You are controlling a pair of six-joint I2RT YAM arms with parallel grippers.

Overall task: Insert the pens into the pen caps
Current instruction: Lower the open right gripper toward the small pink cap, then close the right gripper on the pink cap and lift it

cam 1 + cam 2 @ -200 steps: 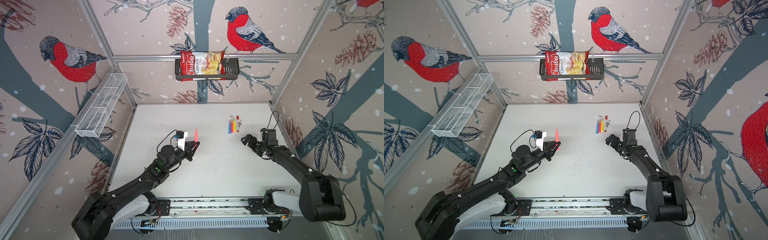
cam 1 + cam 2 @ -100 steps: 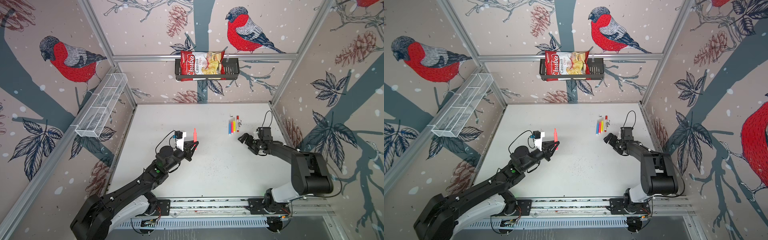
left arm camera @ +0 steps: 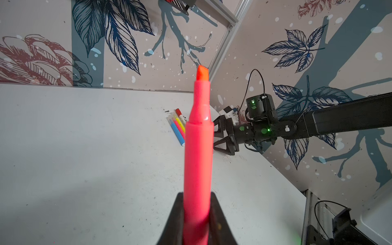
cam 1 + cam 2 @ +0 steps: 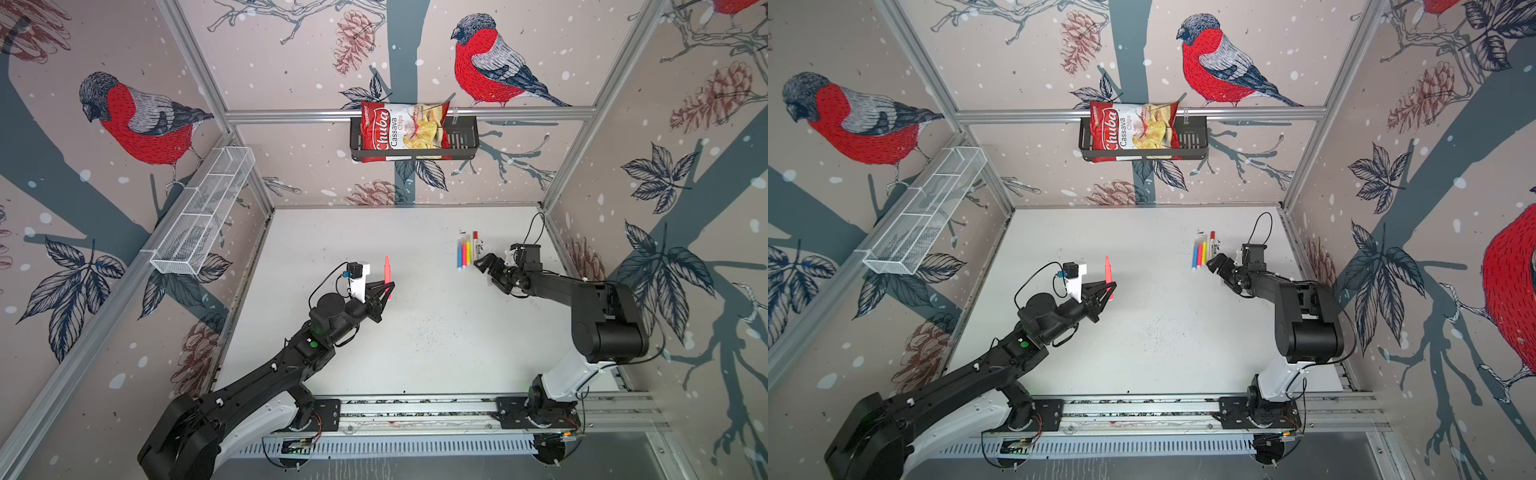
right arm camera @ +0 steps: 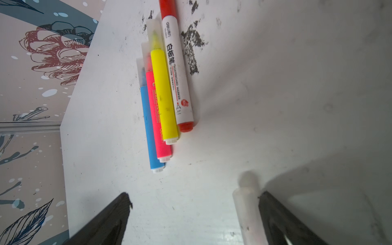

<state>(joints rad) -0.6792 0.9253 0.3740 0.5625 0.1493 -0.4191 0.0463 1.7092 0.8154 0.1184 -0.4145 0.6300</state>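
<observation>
Progress: most of the job done, judging by the group near the far right of the table (image 4: 415, 332). Four pens side by side there, touching: blue (image 5: 149, 127), pink (image 5: 158, 118) and yellow (image 5: 164, 95), each wearing a translucent cap, plus white marker (image 5: 178, 74) with what looks like its red cap (image 5: 167, 8) on. One left to do: fifth pen (image 3: 198, 148), pinkish red, uncapped, chisel tip bare and pointing up, clamped by its lower end in left gripper (image 4: 387, 287), raised above mid-table, well apart from the group. Matching piece: loose cap (image 5: 247, 203), translucent, lying flat on the table near the capped group, between the spread fingers of right gripper (image 5: 194, 197), just beside one fingertip, perhaps touching. Jaws there wide apart, low over the surface, gripping nothing. Remaining, by this reading: close on that cap, lift, carry it across to the bare tip, push on. Cannot tell whether other caps lie out of view.
</observation>
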